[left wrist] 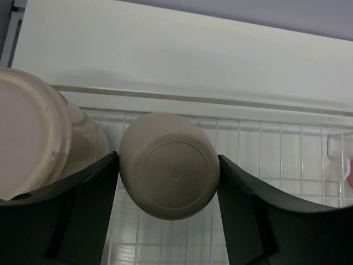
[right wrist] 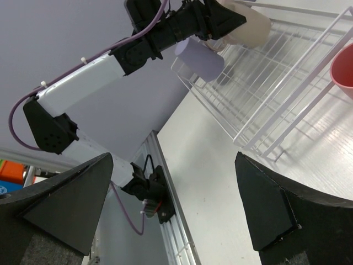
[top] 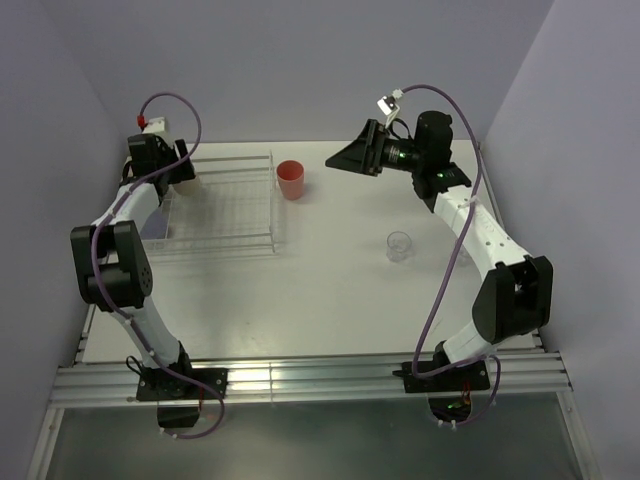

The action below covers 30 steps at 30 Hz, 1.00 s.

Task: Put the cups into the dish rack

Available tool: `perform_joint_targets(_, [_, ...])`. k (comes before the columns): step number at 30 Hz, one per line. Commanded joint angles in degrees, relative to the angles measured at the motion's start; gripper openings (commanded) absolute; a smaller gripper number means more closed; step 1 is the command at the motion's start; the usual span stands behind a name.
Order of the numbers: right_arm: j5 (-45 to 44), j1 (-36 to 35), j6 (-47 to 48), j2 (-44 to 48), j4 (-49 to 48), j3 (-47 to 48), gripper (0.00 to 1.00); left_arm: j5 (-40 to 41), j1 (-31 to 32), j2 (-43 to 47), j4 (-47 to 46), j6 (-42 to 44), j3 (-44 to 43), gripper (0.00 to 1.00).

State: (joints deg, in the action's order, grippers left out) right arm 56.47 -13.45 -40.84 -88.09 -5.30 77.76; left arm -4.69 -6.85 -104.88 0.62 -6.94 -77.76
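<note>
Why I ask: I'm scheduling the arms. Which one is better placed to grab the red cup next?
Right, I'd say. The right claw is open, empty and close to the red cup; the left claw is over the rack, gripping a tan cup.

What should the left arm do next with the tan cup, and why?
Probably ease the tan cup down onto the dish rack before releasing: it sits base-up between the left fingers, over the bars, beside the pink mug.
</note>
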Motion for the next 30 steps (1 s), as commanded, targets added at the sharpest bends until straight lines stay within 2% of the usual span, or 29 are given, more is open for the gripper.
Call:
perform_joint_targets(1, [1.2, 0.4, -0.6, -0.1, -2.8, 2.7, 1.00, -1.9, -0.5, -0.2, -1.9, -0.3, -2.3, 0.09])
perform_joint_targets(6, [1.5, 0.4, -1.1, -0.4, -3.0, 2.8, 1.00, -2.2, -0.9, -1.1, -2.0, -0.3, -2.3, 0.20])
perform_joint_targets(9, [1.6, 0.4, -1.1, -0.7, -2.9, 3.3, 1.00, -2.6, -1.1, -1.4, -1.9, -0.6, -2.4, 0.30])
perform_joint_targets(13, [1.7, 0.4, -1.5, -1.0, -3.3, 3.4, 1.00, -3.0, -1.1, -1.6, -1.3, -1.1, -2.9, 0.48])
perform_joint_targets(16, [1.7, 0.5, -1.8, -1.1, -3.7, 3.5, 1.00, -3.0, -1.1, -1.7, -0.8, -1.1, -3.6, 0.66])
perform_joint_targets(19, [1.7, 0.4, -1.6, -1.0, -3.5, 3.5, 1.00, -2.9, -1.1, -1.6, 0.5, -1.1, -4.3, 0.68])
perform_joint_targets(20, [1.7, 0.4, -1.4, -0.9, -3.2, 3.5, 1.00, -3.0, -1.1, -1.5, 1.0, -1.1, -4.6, 0.73])
perform_joint_targets(23, [1.5, 0.5, -0.6, -0.9, -2.7, 4.0, 1.00, -3.7, -1.1, -0.4, 1.7, -1.8, -5.4, 0.77])
perform_joint_targets(25, [1.5, 0.4, -0.3, -0.9, -1.9, 4.2, 1.00, -3.9, -1.1, 0.3, 3.1, -2.0, -6.5, 0.94])
perform_joint_targets(30, [1.6, 0.4, -0.2, -1.2, -1.6, 4.7, 1.00, -3.8, -1.1, 2.3, 6.6, -1.3, -8.4, 0.99])
